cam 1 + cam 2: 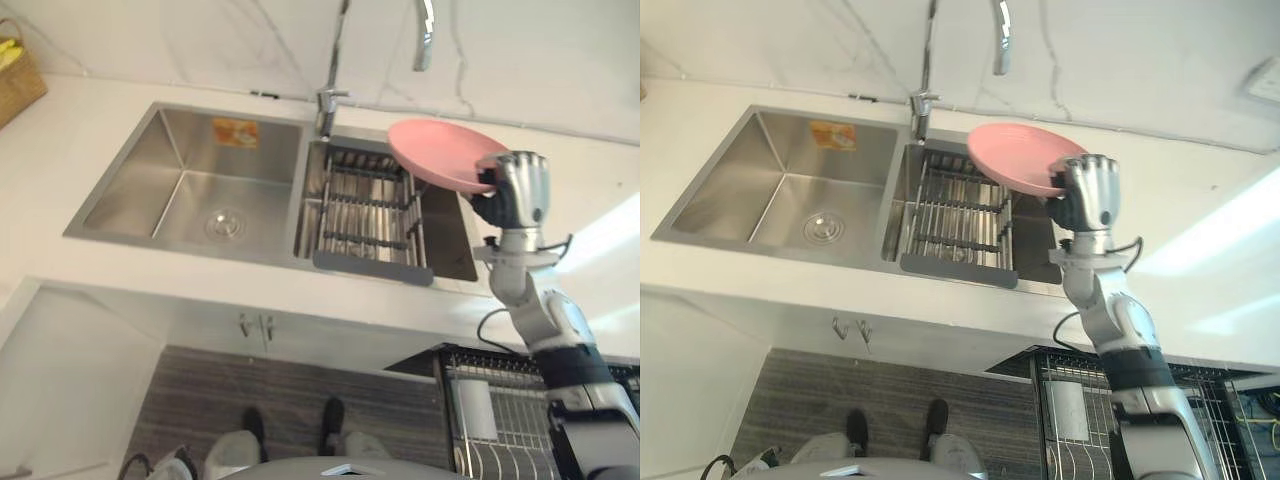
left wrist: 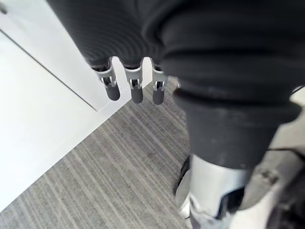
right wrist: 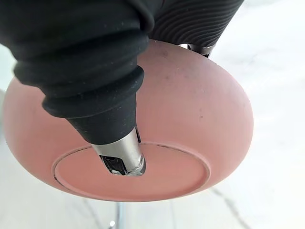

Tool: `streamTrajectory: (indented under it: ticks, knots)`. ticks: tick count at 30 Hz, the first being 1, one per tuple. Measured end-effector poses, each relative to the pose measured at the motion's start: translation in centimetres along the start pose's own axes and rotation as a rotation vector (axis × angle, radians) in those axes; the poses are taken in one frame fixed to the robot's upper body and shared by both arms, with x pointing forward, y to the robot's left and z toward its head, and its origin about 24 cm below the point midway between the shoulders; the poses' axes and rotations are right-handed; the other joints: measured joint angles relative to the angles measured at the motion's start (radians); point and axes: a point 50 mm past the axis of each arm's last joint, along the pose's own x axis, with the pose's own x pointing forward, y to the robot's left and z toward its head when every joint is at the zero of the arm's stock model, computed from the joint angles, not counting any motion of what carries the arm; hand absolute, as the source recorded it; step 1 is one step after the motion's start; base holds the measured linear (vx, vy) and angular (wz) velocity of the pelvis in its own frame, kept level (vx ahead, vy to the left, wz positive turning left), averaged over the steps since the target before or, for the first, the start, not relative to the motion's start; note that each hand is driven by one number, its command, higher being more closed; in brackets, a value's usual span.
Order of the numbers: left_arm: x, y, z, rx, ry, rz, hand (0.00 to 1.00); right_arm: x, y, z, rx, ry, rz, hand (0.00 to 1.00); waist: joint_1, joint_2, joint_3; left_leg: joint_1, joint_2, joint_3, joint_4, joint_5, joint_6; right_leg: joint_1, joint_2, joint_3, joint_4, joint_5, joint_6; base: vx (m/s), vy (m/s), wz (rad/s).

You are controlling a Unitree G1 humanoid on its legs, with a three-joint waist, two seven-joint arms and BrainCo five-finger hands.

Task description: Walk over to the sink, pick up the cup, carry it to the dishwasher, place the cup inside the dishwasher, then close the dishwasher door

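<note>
My right robot hand (image 1: 518,190) is clamped on the rim of the pink bowl (image 1: 440,150), not a cup, holding it above the sink rack (image 1: 365,212), I judge to clear the surface (image 1: 90,110) toward the dishwasher (image 1: 505,425); the left robot hand (image 2: 133,88) hangs relaxed.

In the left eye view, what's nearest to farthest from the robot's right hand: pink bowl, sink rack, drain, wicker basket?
From the right hand:
1. pink bowl, gripped in it, above the sink's right end.
2. sink rack, in the right basin.
3. drain, in the left basin's floor.
4. wicker basket, far left on the counter.
</note>
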Motion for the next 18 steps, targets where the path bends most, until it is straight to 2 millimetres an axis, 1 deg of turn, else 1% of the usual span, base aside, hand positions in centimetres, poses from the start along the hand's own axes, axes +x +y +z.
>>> streamTrajectory:
  ticks: [2,5,6,8,9,11,12,14,15,16,17,18]
  knots:
    - [0.0,-0.2,0.0,-0.063,-0.003,-0.023,0.0,-1.0,-1.7,-1.2,-0.03,0.065,-0.035,1.0,-0.028,0.006,-0.013,0.004,-0.001,0.021,0.002,-0.01,0.003,-0.006,0.0,0.021,0.0,0.002,0.003,0.05,0.032,-0.3]
    - [0.0,-0.4,0.0,-0.17,-0.011,-0.052,0.0,-2.6,-3.3,-3.0,-0.095,0.143,-0.045,1.0,-0.061,0.012,-0.022,0.023,0.001,0.057,0.006,-0.023,0.006,-0.006,0.005,0.059,0.0,0.003,0.007,0.04,0.028,-0.37]
    - [0.0,-0.4,-0.1,-0.191,-0.01,-0.058,0.0,-3.0,-3.7,-3.3,-0.112,0.158,-0.046,1.0,-0.065,0.012,-0.023,0.026,0.002,0.067,0.008,-0.027,0.006,-0.007,0.006,0.067,0.0,0.003,0.007,0.03,0.022,-0.41]
    - [0.0,-0.8,-0.5,-0.259,0.01,-0.069,0.0,-4.1,-5.5,-3.9,-0.165,0.182,-0.063,1.0,-0.085,0.017,-0.029,0.033,0.006,0.097,0.024,-0.049,0.004,-0.011,0.01,0.097,0.0,0.002,0.01,0.03,0.023,-0.41]
    - [0.0,-1.0,-0.7,-0.275,0.017,-0.074,0.0,-4.3,-5.9,-4.0,-0.177,0.186,-0.067,1.0,-0.093,0.018,-0.034,0.031,0.007,0.105,0.027,-0.054,0.003,-0.017,0.011,0.103,0.0,0.002,0.011,0.02,0.021,-0.41]
    - [-0.1,-1.3,-1.2,-0.316,0.037,-0.082,0.0,-5.1,-7.5,-4.6,-0.228,0.205,-0.088,1.0,-0.121,0.018,-0.037,0.032,0.013,0.138,0.05,-0.075,0.006,-0.02,0.014,0.13,0.0,0.003,0.013,0.02,0.027,-0.4]
    - [-0.1,-1.5,-1.4,-0.326,0.043,-0.082,0.0,-5.4,-8.1,-5.0,-0.251,0.22,-0.092,1.0,-0.13,0.018,-0.038,0.034,0.017,0.154,0.064,-0.085,0.006,-0.021,0.016,0.146,0.0,0.004,0.018,0.02,0.034,-0.42]
    - [-0.1,-1.6,-1.6,-0.341,0.054,-0.079,0.0,-6.1,-9.1,-5.6,-0.293,0.249,-0.098,1.0,-0.143,0.018,-0.038,0.033,0.027,0.185,0.1,-0.115,0.007,-0.022,0.019,0.17,0.0,0.004,0.021,0.01,0.045,-0.48]
    - [-0.2,-1.7,-1.7,-0.343,0.06,-0.078,0.0,-6.6,-9.7,-6.0,-0.314,0.264,-0.099,1.0,-0.152,0.018,-0.038,0.029,0.036,0.208,0.127,-0.141,0.008,-0.026,0.024,0.182,0.002,0.001,0.019,0.0,0.051,-0.51]
    - [-0.2,-1.8,-1.7,-0.342,0.061,-0.079,0.0,-6.9,-10.0,-6.2,-0.325,0.279,-0.099,1.0,-0.154,0.014,-0.04,0.018,0.042,0.215,0.148,-0.159,0.007,-0.037,0.025,0.184,0.01,-0.003,0.018,-0.01,0.059,-0.65]
    - [-0.2,-1.7,-1.8,-0.34,0.064,-0.078,0.0,-7.8,-10.4,-6.5,-0.335,0.317,-0.11,1.0,-0.157,0.028,-0.051,0.002,0.057,0.239,0.189,-0.19,0.004,-0.055,0.029,0.194,0.029,-0.006,0.018,0.0,0.068,-0.58]
    - [-0.2,-1.8,-1.8,-0.324,0.065,-0.082,0.0,-8.7,-10.6,-6.7,-0.342,0.357,-0.12,1.0,-0.175,0.023,-0.048,-0.014,0.07,0.254,0.229,-0.212,0.01,-0.066,0.033,0.202,0.038,-0.006,0.019,0.0,0.071,-0.53]
